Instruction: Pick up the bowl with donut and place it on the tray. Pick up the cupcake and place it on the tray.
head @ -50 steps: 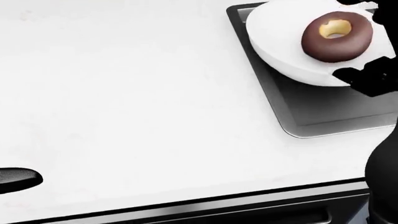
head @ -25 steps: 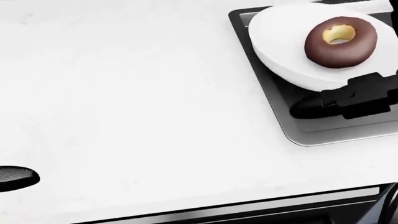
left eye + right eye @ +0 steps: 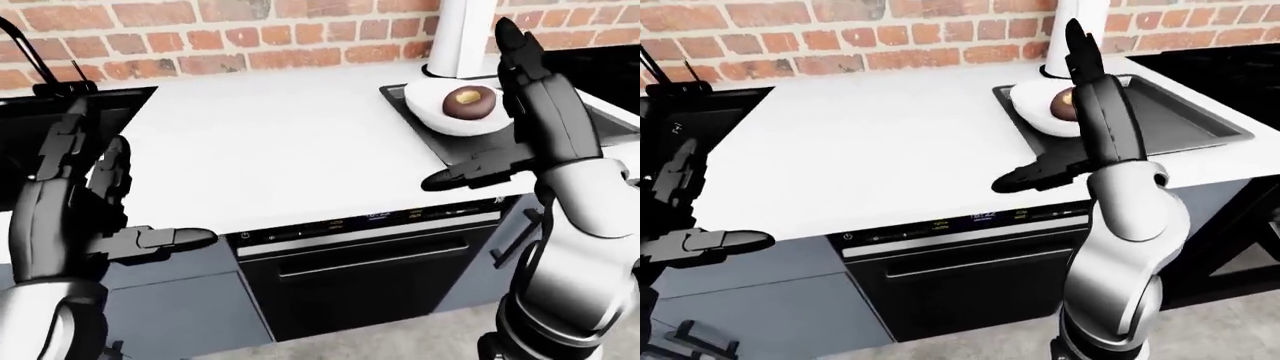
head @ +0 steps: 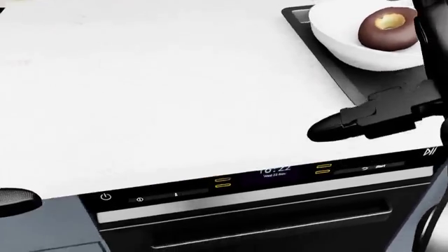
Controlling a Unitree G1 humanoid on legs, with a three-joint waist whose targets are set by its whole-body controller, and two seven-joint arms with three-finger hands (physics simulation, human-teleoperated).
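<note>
Right hand point(image 3: 520, 112) empty, fingers spread; bowl point(image 4: 357, 44) with donut point(image 4: 387, 28) sits on tray point(image 3: 1185, 120); cupcake unseen, left to do.

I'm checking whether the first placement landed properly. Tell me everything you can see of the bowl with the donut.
The bowl is plain white, smooth and shallow, seemingly ceramic. It sits upright on the dark metal tray, at the tray's left end in the eye views. One chocolate-glazed donut with a yellowish centre lies inside. No hand touches it; the right hand is open nearby.
</note>
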